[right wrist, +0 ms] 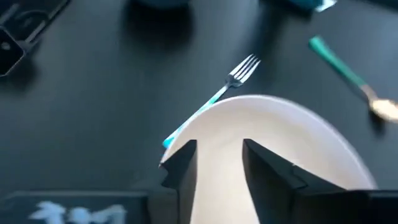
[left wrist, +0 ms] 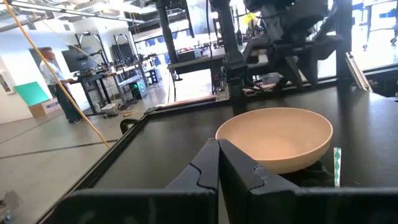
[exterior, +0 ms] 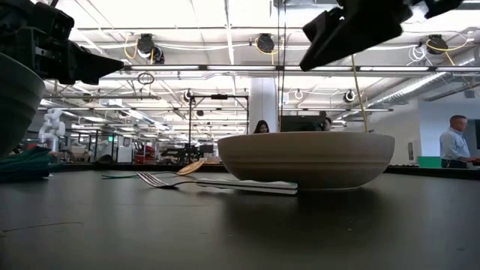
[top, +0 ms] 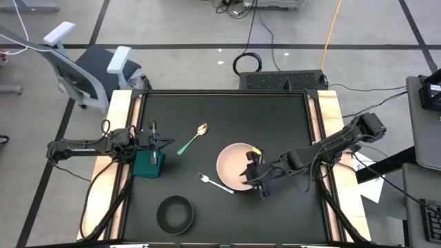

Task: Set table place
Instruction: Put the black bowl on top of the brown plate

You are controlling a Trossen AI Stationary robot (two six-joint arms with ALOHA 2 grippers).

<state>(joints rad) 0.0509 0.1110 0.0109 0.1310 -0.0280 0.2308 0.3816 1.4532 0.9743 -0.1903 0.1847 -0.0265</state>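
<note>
1. Desk (top: 220, 110): the plate (top: 234, 164) sits right of centre. The fork (top: 215, 183) lies at the plate's 7 o'clock, its handle end running under or against the plate's rim and its tines pointing to 10 o'clock.
2. The spoon (top: 193, 138) lies well apart, at the plate's 10 o'clock. Its long axis runs from the gold bowl at 1 o'clock to the green handle at 7 o'clock.
3. The black bowl (top: 174, 213) stands near the front edge, at the plate's 7 o'clock, beyond the fork.
4. The right gripper (top: 252, 169) hangs over the plate's 4 o'clock rim. Its wrist view shows the fingers (right wrist: 183, 162) parted with the plate's pale inside between them; the low view shows it above the plate, not touching. Nothing is held.
5. The left gripper (top: 162, 143) waits at the desk's left side beside a teal block (top: 148, 164), fingers closed together and empty in its wrist view.
6. Judgement: the right arm is much the nearer to the fork, which lies at 8 o'clock from its gripper. A pick would need the fingers turned across the fork's long axis, clear of the plate's rim.
</note>
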